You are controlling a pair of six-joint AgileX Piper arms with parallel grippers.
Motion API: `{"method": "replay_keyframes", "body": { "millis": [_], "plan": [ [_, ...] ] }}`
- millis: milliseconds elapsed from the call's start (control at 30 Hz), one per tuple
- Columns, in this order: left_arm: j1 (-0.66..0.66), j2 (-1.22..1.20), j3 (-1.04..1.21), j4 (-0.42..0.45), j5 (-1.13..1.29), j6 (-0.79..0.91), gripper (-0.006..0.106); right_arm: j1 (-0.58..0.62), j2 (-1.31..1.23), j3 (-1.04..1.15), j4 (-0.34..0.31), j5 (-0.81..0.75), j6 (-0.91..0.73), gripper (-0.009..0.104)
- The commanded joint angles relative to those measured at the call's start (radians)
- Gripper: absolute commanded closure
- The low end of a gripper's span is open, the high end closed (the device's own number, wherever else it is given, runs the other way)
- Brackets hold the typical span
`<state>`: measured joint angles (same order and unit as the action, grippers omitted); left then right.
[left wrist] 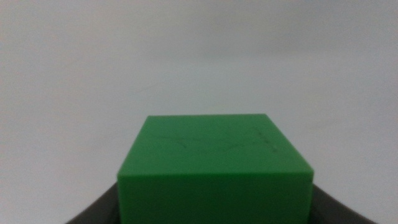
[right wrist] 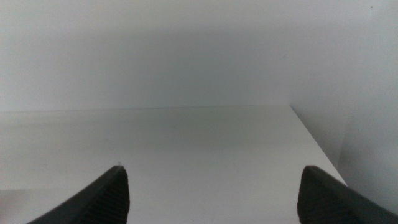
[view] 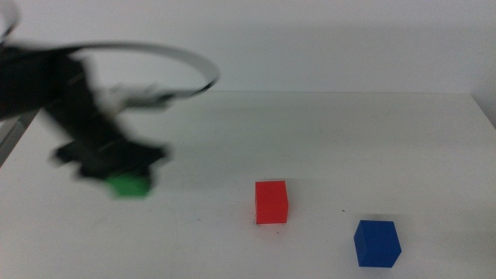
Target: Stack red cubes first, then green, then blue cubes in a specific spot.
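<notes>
The green cube (view: pixel 129 184) is pinched in the left hand (view: pixel 124 180), near the left edge of the bench (view: pixel 325 132); it is lifted clear of the surface. In the left wrist view the green cube (left wrist: pixel 214 165) fills the space between the jaws, which are pressed against its sides.

The red cube (view: pixel 271 201) sits alone on the bench towards the front edge, nothing on it. The blue cube (view: pixel 377 242) lies beside it, nearer the front right corner, apart from it.

The step in hand is judged to be the second: green onto red, the red cube taken as the base.

The next move calls for the green cube to be carried across above the red one, squared to its slightly smaller top, lowered until seated, then released.

The right hand (right wrist: pixel 211 193) is spread and empty, out of the middle view, over bare bench.
</notes>
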<state>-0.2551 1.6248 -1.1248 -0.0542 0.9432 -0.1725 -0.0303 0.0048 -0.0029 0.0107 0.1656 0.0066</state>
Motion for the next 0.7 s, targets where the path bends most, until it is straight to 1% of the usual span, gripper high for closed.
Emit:
{"method": "replay_keyframes", "body": {
  "millis": [0,67,133,200,267,433,667],
  "plan": [
    [-0.142,0.018,-0.144,0.033,0.089,-0.233,0.102,0.002,-0.005,0.003,-0.011,-0.008,-0.007,0.002],
    [-0.273,0.072,-0.288,0.072,0.15,-0.437,0.102,0.002,-0.005,0.003,-0.011,-0.008,-0.007,0.002],
    [-0.38,0.134,-0.407,0.119,0.226,-0.562,0.102,0.002,-0.005,0.003,-0.011,-0.008,-0.007,0.002],
    [-0.45,0.199,-0.519,0.168,0.278,-0.617,0.102,0.002,-0.005,0.003,-0.011,-0.008,-0.007,0.002],
    [-0.498,0.272,-0.604,0.185,0.278,-0.646,0.102,0.002,-0.005,0.003,-0.011,-0.008,-0.007,0.002],
    [-0.521,0.406,-0.722,0.158,0.278,-0.644,0.102,0.002,-0.005,0.003,-0.011,-0.008,-0.007,0.002],
    [-0.519,0.478,-0.742,0.177,0.278,-0.668,0.102,0.002,-0.005,0.003,-0.011,-0.008,-0.007,0.002]
  ]
}}
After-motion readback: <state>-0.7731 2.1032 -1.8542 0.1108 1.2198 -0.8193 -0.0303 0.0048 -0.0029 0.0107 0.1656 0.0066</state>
